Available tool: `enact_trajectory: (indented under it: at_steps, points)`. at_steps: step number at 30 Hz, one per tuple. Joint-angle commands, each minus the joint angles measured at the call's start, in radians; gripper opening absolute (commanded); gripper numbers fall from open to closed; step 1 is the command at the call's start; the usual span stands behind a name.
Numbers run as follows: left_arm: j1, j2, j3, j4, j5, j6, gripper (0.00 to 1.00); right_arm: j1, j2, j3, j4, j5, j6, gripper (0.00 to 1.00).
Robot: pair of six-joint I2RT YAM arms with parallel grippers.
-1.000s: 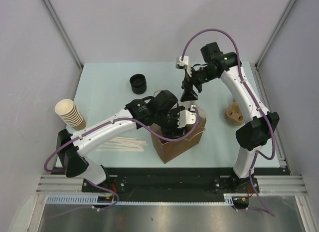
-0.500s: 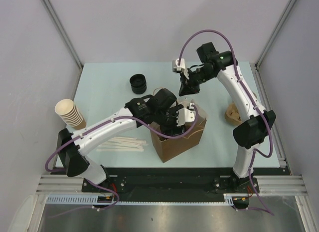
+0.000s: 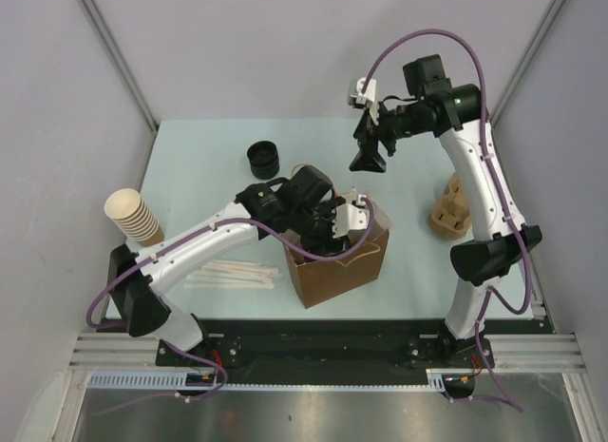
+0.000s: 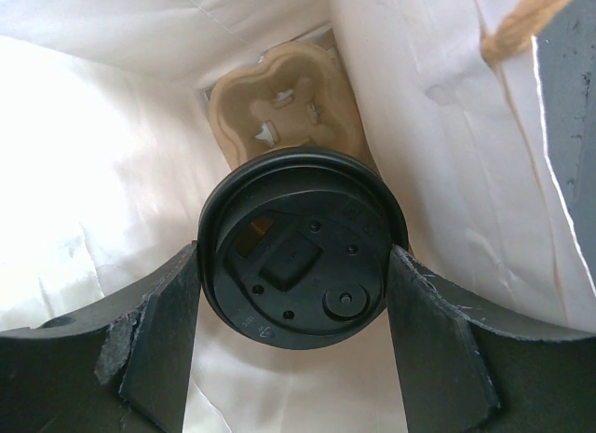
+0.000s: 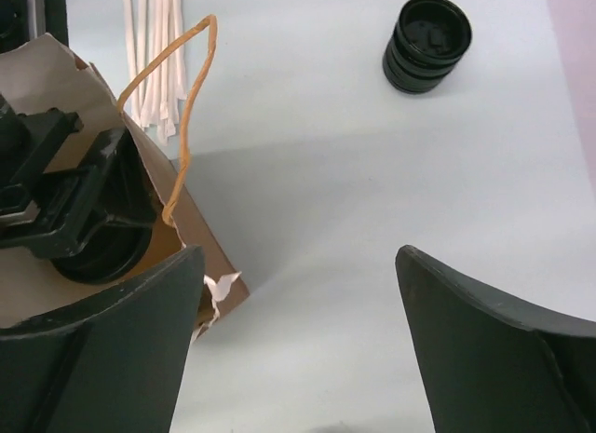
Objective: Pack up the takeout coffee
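Hanging inside the paper bag [image 3: 334, 276]: the takeout coffee [image 4: 298, 265], pinched at its lid rim between the left fingers [image 4: 158, 345], above a pulp carrier [image 4: 279, 93] lying at the bag's bottom. Right fingers [image 5: 475, 349]: spread wide, holding nothing, raised over the counter [image 5: 372, 172] beside the bag.

Risks, as judged:
- A cup released off-centre could miss a carrier socket, tip and spill.
- The grip appears to sit at lid level, so the lid might pop off.
- Fingers drawing out could snag the thin lining or the rope handle [image 5: 182, 107] and pull the bag over.

Materials:
- Lid: glossy black plastic, round, with a raised sip block.
- Carrier: rough moulded tan fibre, lobed.
- Bag: kraft brown outside, crinkled white inside.
- Fingers: matte black, scuffed at the edges.
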Motion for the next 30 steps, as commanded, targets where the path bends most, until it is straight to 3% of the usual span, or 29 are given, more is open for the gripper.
enact_trajectory:
  at_steps: [1,5,14,17,20,21,23,24,30]
  points:
    - [0.004,-0.009,0.049,-0.008,0.033,0.042,0.32,0.051,-0.098,-0.074,-0.171,0.035,-0.007,0.91]
    - [0.004,-0.008,0.05,-0.008,0.036,0.045,0.32,0.125,-0.161,-0.187,-0.169,0.118,-0.102,0.91]
    - [0.004,-0.015,0.042,-0.007,0.038,0.045,0.32,0.162,-0.071,-0.219,-0.172,0.181,-0.128,0.87]
    - [0.004,-0.015,0.044,-0.01,0.033,0.044,0.32,0.172,-0.063,-0.254,-0.172,0.18,-0.147,0.76]
    - [0.006,-0.015,0.041,-0.013,0.032,0.042,0.32,0.18,-0.068,-0.277,-0.172,0.169,-0.151,0.55]
    - [0.004,-0.019,0.039,-0.014,0.03,0.038,0.32,0.182,-0.068,-0.279,-0.172,0.164,-0.15,0.41]
    - [0.004,-0.026,0.026,-0.005,0.027,0.03,0.32,0.182,-0.065,-0.268,-0.172,0.166,-0.142,0.23]
    - [0.004,-0.031,0.018,0.004,0.024,0.019,0.32,0.182,-0.063,-0.256,-0.172,0.169,-0.135,0.02]
    - [0.007,-0.077,-0.04,0.082,-0.04,-0.007,0.33,0.156,-0.054,-0.135,-0.119,0.167,-0.007,0.0]
